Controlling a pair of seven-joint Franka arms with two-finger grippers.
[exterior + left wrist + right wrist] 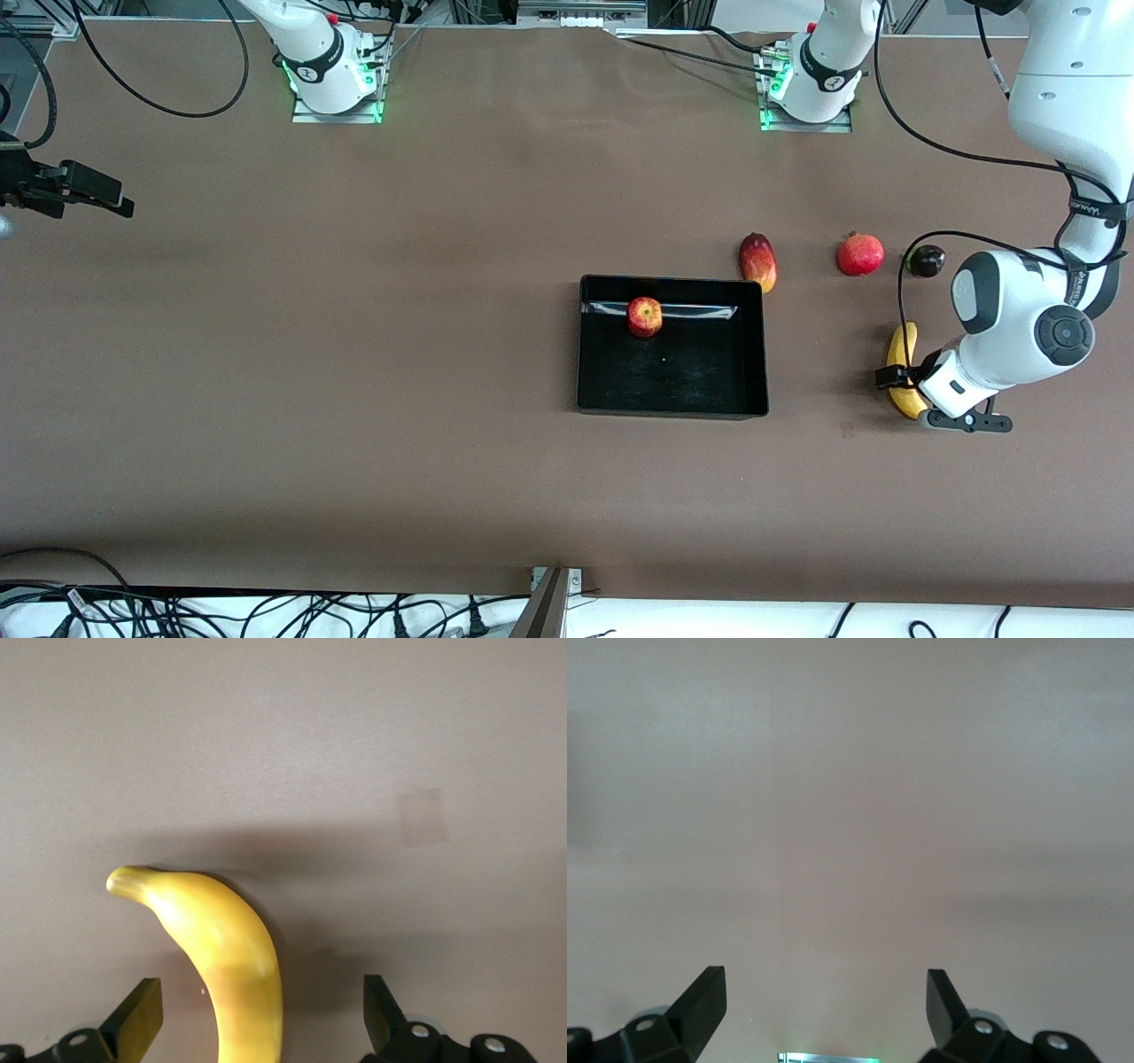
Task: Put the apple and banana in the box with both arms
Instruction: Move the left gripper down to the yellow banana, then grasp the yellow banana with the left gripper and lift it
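The apple (645,316), small, red with a yellowish patch, lies in the black box (673,413), close to the wall nearest the robots' bases. The yellow banana (902,347) lies on the table beside the box, toward the left arm's end. My left gripper (908,385) is low over the banana and open, with one finger on each side of it and gaps between. In the left wrist view the banana (221,948) runs between the open left gripper (261,1019). My right gripper (120,202) waits at the right arm's end of the table, open and empty, as its wrist view (826,1005) shows.
An elongated red-and-yellow fruit (758,261) lies at the box's corner toward the bases. A larger round red fruit (860,253) and a small dark fruit (926,260) lie in a row with it, farther from the camera than the banana.
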